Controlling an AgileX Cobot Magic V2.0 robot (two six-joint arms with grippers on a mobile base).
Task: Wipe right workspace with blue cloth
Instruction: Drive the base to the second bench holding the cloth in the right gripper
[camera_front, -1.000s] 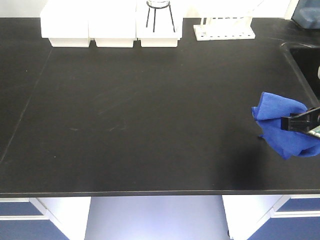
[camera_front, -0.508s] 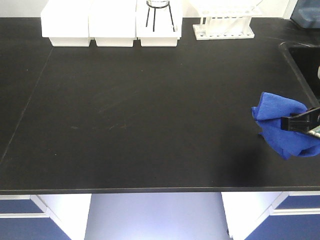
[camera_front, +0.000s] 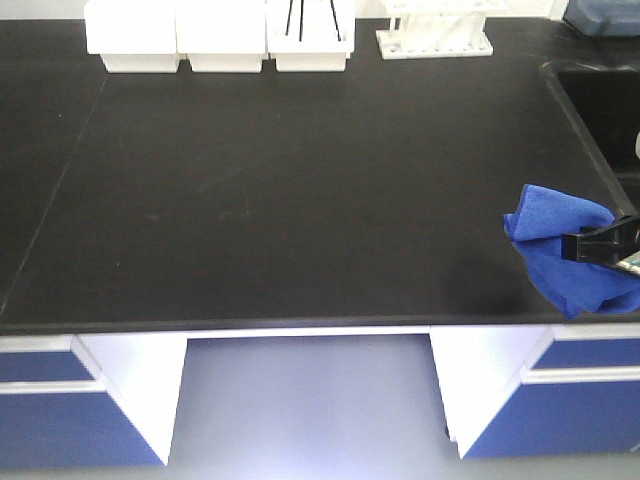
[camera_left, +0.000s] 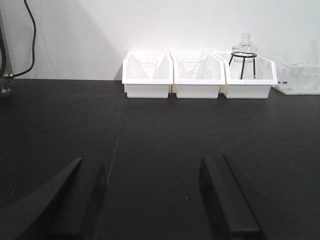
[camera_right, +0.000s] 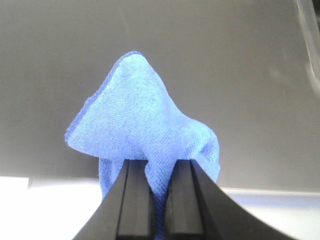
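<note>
Within the tight pinch of the right tool (camera_right: 160, 166), blue cloth (camera_right: 142, 120)

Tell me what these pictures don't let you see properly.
- Front view: the right gripper and the blue cloth run off the right edge, and so does the sink.
- Right wrist view: the cloth's lower part is hidden behind the closed fingers, and the background is blurred.
- Left wrist view: the glassware in the white trays is washed out by glare. The left gripper shows only its two fingers.

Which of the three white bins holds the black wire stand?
The rightmost bin, beside the white rack: the stand sits in it, none in the other two.
</note>
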